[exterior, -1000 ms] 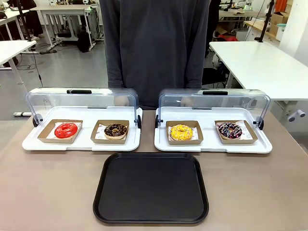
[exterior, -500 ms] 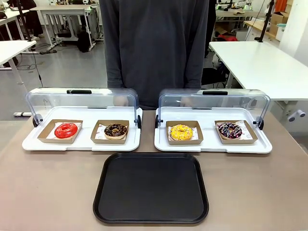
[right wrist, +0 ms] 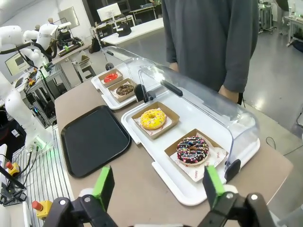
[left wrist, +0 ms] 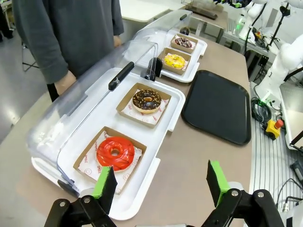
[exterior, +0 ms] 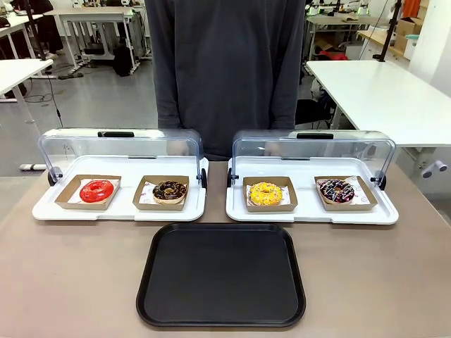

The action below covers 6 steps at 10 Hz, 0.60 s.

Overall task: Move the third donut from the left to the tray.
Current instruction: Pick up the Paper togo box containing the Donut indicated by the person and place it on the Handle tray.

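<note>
The third donut (exterior: 266, 192), yellow-iced with pale sprinkles, lies in its brown cardboard holder on the left half of the right white tray; it also appears as the yellow donut (right wrist: 153, 118) and far off as the yellow donut (left wrist: 174, 61). The black tray (exterior: 221, 274) lies at the table's near middle, also seen as the black tray (left wrist: 218, 105) and the black tray (right wrist: 94, 138). My left gripper (left wrist: 161, 182) hangs open, high above the table's left end near the red donut. My right gripper (right wrist: 157, 187) hangs open above the right end.
A red donut (exterior: 96, 190) and a chocolate donut (exterior: 170, 190) sit on the left white tray (exterior: 120, 211). A dark sprinkled donut (exterior: 337, 190) shares the right white tray (exterior: 312, 214). Both clear domed lids (exterior: 313, 149) stand raised at the back. A person (exterior: 225, 70) stands behind.
</note>
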Each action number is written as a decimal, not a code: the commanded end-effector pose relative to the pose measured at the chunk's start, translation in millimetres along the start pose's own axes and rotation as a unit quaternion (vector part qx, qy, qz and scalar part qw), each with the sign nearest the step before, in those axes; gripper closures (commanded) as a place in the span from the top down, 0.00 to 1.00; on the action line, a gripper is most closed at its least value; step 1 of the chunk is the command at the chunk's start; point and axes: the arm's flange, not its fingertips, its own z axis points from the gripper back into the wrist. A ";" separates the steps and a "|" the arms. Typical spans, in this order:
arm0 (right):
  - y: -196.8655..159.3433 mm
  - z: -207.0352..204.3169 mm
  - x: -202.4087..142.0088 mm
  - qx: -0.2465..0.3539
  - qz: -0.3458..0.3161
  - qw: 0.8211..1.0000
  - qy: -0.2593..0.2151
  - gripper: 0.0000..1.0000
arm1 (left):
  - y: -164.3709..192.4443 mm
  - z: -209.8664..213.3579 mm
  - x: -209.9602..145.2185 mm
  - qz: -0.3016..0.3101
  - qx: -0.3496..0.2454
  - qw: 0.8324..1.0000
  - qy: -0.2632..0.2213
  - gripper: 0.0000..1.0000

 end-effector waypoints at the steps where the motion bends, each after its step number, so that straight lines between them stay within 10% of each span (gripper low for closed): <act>1: -1.5 -0.7 1.8 0.003 0.007 1.000 -0.014 1.00 | -0.8 0.0 0.3 0.002 -0.002 1.000 0.002 1.00; 6: -1.5 -0.7 1.8 0.003 0.007 1.000 -0.014 1.00 | -0.8 0.0 0.3 0.002 -0.002 1.000 0.002 1.00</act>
